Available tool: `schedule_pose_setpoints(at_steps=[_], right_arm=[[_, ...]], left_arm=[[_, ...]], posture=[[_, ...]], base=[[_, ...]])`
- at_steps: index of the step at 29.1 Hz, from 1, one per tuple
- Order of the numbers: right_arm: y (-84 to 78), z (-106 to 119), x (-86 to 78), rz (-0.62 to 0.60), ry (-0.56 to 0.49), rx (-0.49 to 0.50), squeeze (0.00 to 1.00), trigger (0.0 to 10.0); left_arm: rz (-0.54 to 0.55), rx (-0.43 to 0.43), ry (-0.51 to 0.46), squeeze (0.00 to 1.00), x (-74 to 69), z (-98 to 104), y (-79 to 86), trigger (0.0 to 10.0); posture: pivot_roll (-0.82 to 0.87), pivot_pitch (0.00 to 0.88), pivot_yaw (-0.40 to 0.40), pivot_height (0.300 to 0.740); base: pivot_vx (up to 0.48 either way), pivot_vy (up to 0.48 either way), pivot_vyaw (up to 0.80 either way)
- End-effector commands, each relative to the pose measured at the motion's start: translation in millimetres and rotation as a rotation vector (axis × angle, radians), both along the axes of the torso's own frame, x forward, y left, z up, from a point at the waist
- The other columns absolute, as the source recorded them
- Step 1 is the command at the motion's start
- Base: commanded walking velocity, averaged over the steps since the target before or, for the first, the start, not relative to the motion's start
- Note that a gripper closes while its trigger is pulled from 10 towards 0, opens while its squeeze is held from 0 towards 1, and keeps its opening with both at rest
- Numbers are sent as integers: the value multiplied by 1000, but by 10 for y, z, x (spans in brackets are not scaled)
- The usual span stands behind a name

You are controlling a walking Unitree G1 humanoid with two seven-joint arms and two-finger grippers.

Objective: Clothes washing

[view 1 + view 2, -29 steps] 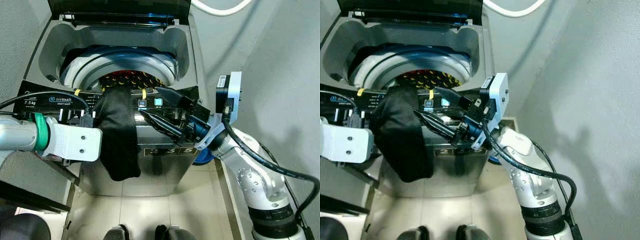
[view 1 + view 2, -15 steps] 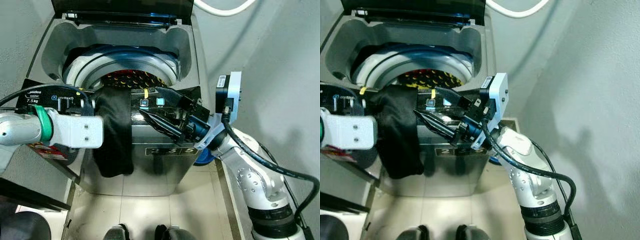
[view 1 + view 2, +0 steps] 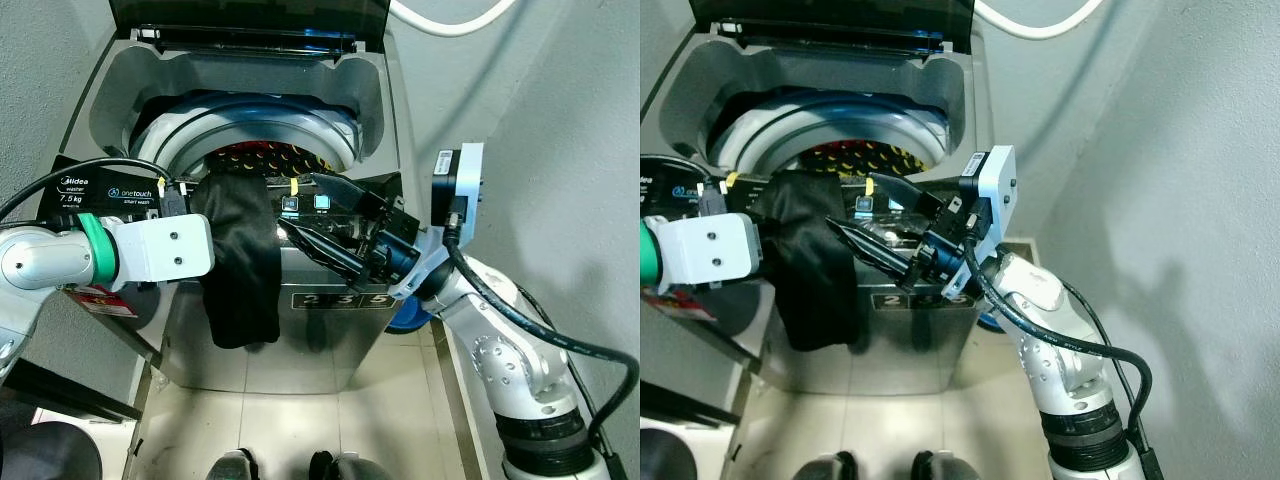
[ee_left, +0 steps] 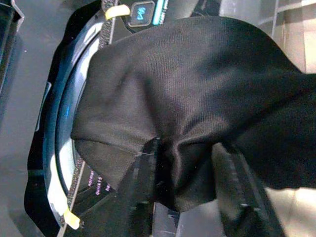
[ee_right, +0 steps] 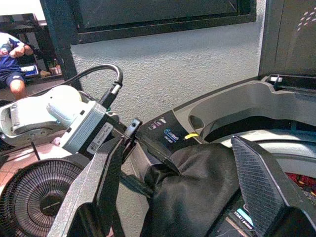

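Garment [image 3: 240,262], black, soft and limp, droops over the washer [image 3: 330,300] front at frame centre. Left gripper [image 4: 185,190] pinches a bunched fold near its top, a good hold. Right gripper [image 3: 335,228] gapes empty beside it.

The left end effector [image 4: 185,197] has its two black fingers [image 4: 143,190] closed on a fold of a black garment [image 4: 197,94], the cloth bunched between them. The garment drapes across the washing machine's dark control panel [image 4: 148,12], beside a lit blue display [image 4: 140,11] and a yellow tag [image 4: 117,11]. The drum's pale curved rim [image 4: 61,163] runs alongside.
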State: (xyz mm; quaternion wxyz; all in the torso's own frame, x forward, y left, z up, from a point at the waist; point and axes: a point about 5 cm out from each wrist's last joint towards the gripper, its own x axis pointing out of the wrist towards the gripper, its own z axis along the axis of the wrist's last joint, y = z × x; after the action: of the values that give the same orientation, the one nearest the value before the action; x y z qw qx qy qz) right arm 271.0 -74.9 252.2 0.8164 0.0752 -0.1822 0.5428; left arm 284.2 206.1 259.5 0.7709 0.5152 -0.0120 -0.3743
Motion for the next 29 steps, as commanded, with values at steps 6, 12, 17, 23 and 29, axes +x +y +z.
schedule_pose_setpoints(at_steps=[6,12,17,23,29], right_arm=[[21,11,-12,7,-15,-7,0,10000],[20,14,-10,8,-18,-9,0,10000],[24,23,-3,11,-22,-10,0,10000],[26,29,-4,12,-24,-9,0,10000],[21,54,-19,8,-33,-7,0,10000]], left_arm=[[59,-30,18,0,29,1,89,0],[61,-87,-118,0,118,216,59,0],[113,-196,-516,0,355,846,101,10000],[140,-227,-637,0,446,1058,129,10000],[307,-286,-784,0,784,1328,248,10000]], posture=[[112,143,-2,740],[110,136,-4,740],[104,129,-4,740],[100,128,-3,740],[77,131,6,740]], base=[[0,0,0],[0,0,0],[0,0,0],[0,0,0],[0,0,0]])
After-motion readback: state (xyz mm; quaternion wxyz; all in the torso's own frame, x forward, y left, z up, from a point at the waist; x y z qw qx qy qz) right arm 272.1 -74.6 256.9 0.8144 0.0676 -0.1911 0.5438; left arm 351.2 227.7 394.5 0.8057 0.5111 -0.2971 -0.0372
